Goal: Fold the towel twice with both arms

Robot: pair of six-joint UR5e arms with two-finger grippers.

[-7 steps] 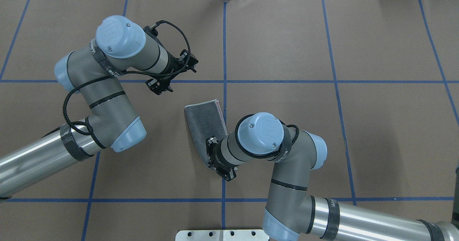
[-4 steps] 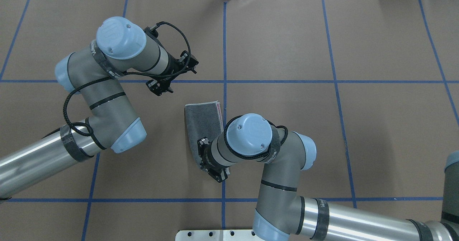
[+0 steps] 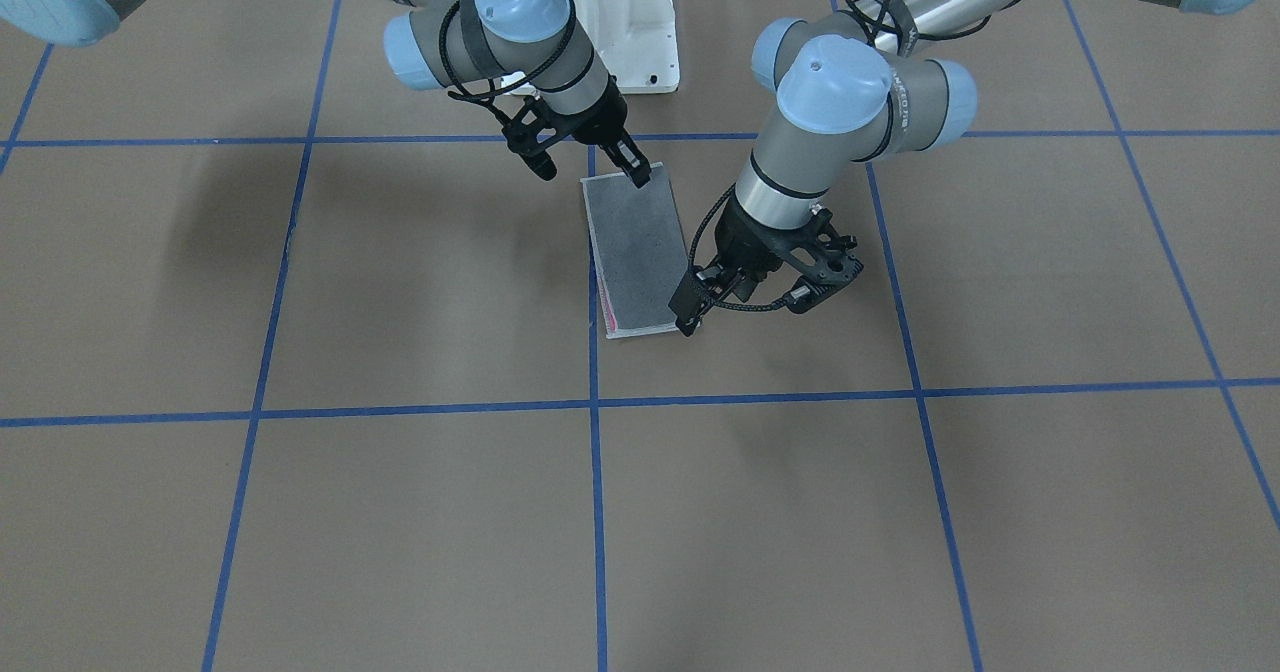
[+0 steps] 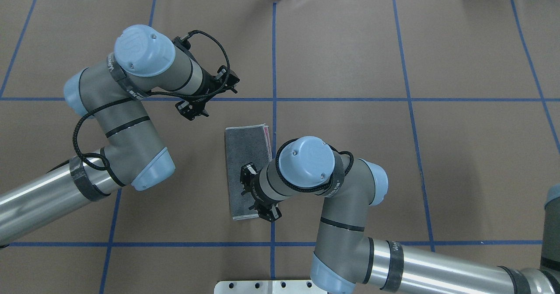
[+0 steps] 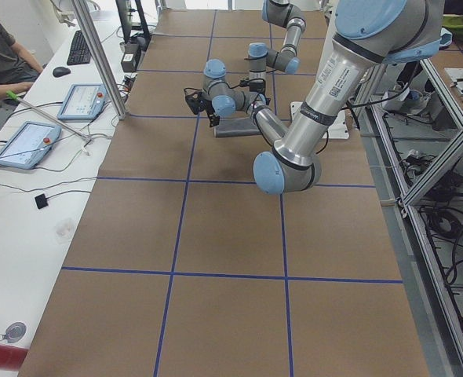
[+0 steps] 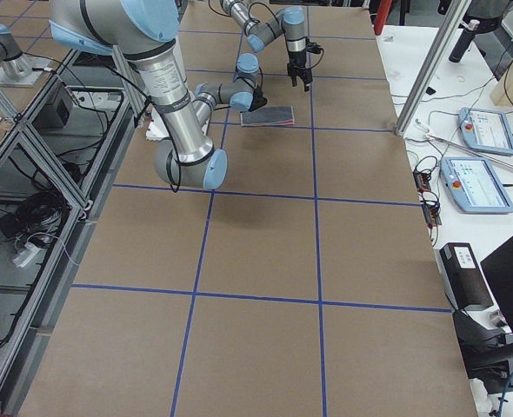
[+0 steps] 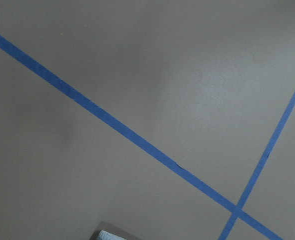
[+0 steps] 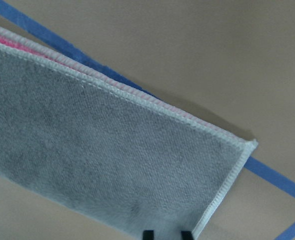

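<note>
Exterior front-facing view, read from the operators' side toward the robot. Foreground: brown table [image 3: 400, 532] w/ blue tape lines [image 3: 597, 512].

Next back, the left gripper [image 3: 689, 318] hangs by the outer corner of the towel [image 3: 640, 252], on the crease side. Its wrist cam shows bare table and only a scrap of cloth at the bottom edge, so it looks raised above the cloth, not on it. Its jaws are wide apart; nothing visible is held.

Centre: the towel lies flat as a long strip, grey face up. Pink shows only as a sliver along the open long side, i.e. one fold done, second not yet. That open side runs along the centre tape line, w/ the long axis pointing away from the robot.

Farther back, the right gripper [image 3: 637, 174] hovers just above the robot-side short end. In its wrist cam the fingertips [image 8: 147, 234] sit slightly apart near the stitched edge, jaws opening and no cloth held. One tool at each short end suits an end-to-end second fold.

Rearmost: white pedestal [image 3: 640, 32]
</note>
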